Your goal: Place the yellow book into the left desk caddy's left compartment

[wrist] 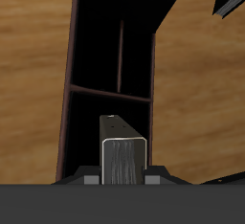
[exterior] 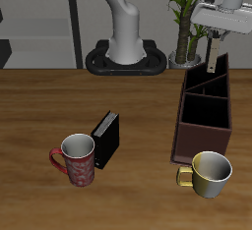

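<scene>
Dark brown walls of the left desk caddy (exterior: 204,111) sit directly beneath our gripper (exterior: 213,61), which hangs over the caddy's far end, toward the back of the table. In the wrist view we see the yellow book (wrist: 123,154) clamped between our fingers, hanging edge-down above the caddy's (wrist: 113,94) open compartments and dividers. So we judge the pick-up and the carry done; what is left is lowering the book into the left compartment and letting go. We cannot tell from these pictures whether the book's bottom edge has entered the box. On the table stand a black book (exterior: 105,139), a red mug (exterior: 76,159) and a yellow mug (exterior: 208,173), all untouched.
</scene>
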Robot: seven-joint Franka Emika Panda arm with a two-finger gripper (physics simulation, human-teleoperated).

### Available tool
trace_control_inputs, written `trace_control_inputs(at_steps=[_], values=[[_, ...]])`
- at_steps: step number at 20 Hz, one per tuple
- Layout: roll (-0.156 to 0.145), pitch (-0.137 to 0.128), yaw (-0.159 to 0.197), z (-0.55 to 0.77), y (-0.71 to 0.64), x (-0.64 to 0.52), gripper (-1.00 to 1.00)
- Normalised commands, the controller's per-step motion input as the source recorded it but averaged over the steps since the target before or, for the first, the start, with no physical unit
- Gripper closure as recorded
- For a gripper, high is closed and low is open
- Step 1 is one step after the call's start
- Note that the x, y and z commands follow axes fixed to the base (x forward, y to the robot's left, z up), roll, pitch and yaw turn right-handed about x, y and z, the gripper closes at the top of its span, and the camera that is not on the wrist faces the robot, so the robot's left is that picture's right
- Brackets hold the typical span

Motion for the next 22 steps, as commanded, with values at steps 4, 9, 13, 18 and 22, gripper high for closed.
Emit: trace_control_inputs(at_steps=[4, 9, 13, 18, 22], values=[[0.037, 0.057, -0.003, -0.28, 0.09, 0.08, 1.00], [0.012, 0.055, 0.009, -0.33, 0.07, 0.12, 1.00], [0.011, 0.052, -0.002, -0.32, 0.03, 0.11, 1.00], [0.015, 0.075, 0.034, -0.45, 0.08, 0.15, 1.00], [0.001, 0.059, 0.015, -0.30, 0.00, 0.11, 1.00]])
